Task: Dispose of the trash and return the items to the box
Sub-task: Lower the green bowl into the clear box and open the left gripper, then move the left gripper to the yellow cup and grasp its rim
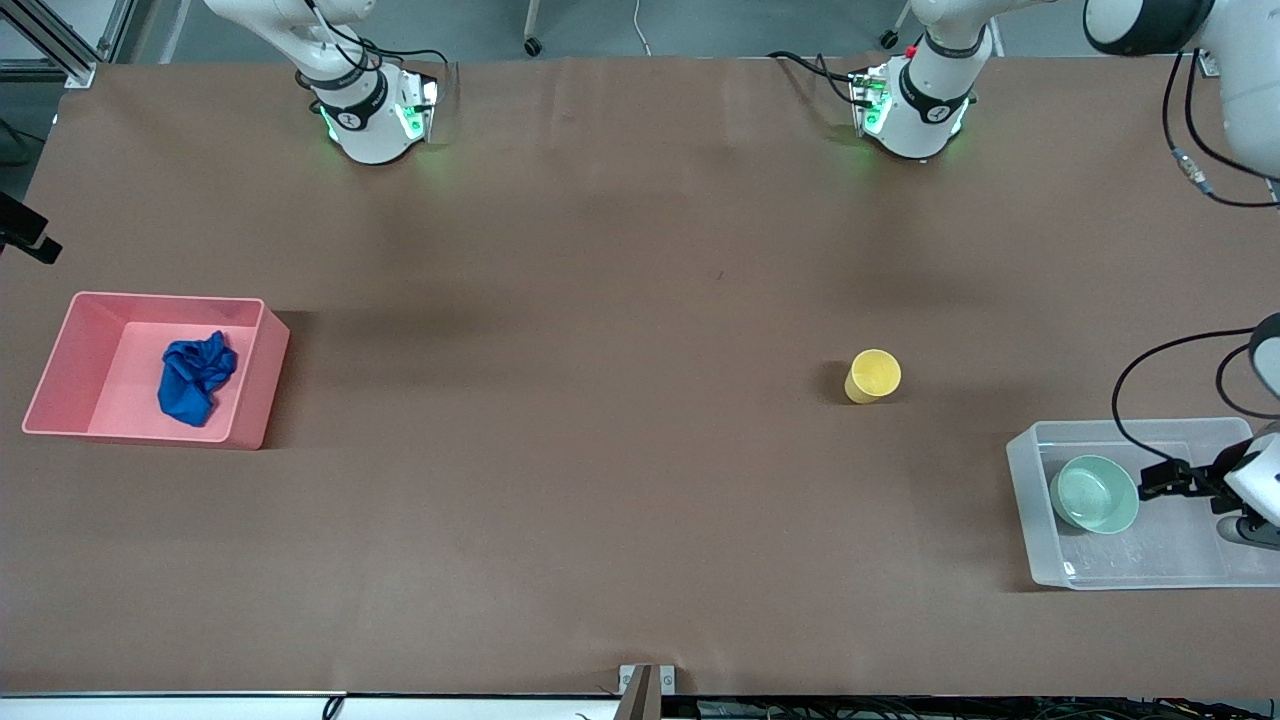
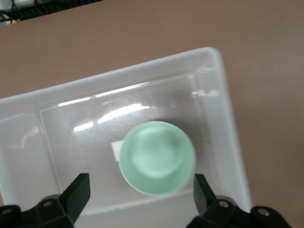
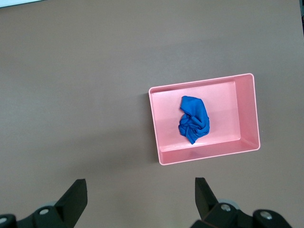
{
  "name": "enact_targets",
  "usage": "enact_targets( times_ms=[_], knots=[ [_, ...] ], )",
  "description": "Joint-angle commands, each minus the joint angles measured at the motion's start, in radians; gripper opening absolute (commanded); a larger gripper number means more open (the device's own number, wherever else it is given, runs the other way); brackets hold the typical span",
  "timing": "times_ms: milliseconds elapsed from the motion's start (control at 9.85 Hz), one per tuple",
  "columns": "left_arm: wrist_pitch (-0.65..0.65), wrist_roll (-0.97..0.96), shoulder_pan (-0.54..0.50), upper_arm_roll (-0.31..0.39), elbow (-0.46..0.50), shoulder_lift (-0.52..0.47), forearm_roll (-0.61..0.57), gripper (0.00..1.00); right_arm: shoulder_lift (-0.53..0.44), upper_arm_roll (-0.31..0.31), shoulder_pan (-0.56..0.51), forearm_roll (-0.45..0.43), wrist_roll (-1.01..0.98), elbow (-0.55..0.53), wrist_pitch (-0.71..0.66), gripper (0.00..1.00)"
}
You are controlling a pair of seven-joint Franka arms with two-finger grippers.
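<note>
Bowl point(image 2: 157, 157) under open left gripper point(image 2: 140, 191)

No words, brand names or numbers could be read anywhere. The white sticker point(image 2: 115, 150) on the floor of the clear box point(image 2: 223, 118) was mostly hidden under the green bowl point(image 2: 157, 158), and its visible corner was blank. The pink bin point(image 3: 247, 114) carried no label.

High front view; both wrist cameras look down
</note>
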State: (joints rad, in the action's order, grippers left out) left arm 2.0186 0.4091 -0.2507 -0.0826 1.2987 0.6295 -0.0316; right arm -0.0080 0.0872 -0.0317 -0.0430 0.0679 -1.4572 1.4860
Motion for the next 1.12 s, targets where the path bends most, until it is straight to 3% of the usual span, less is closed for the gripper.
enact_targets(
  times_ms=[0, 305, 609, 812, 1016],
  knots=[
    [-0.037, -0.055, 0.019, -0.041, 0.159, -0.142, -0.016, 0.96, -0.015, -0.007, -0.010, 0.014, -0.008, -0.014, 0.000, 1.00],
    [-0.031, -0.175, 0.018, -0.153, 0.405, -0.340, -0.014, 0.96, -0.017, -0.007, -0.011, 0.014, -0.008, -0.014, 0.002, 1.00],
    [0.046, -0.286, 0.014, -0.239, 0.641, -0.459, -0.004, 0.95, -0.015, -0.009, -0.011, 0.014, -0.008, -0.014, 0.002, 1.00],
    [0.270, -0.381, 0.014, -0.288, 0.843, -0.494, -0.004, 0.94, -0.015, -0.009, -0.011, 0.014, -0.008, -0.014, 0.000, 1.00],
    [0.456, -0.414, 0.018, -0.310, 0.971, -0.470, -0.005, 0.92, -0.017, -0.009, -0.011, 0.014, -0.008, -0.014, 0.000, 1.00]
  ],
)
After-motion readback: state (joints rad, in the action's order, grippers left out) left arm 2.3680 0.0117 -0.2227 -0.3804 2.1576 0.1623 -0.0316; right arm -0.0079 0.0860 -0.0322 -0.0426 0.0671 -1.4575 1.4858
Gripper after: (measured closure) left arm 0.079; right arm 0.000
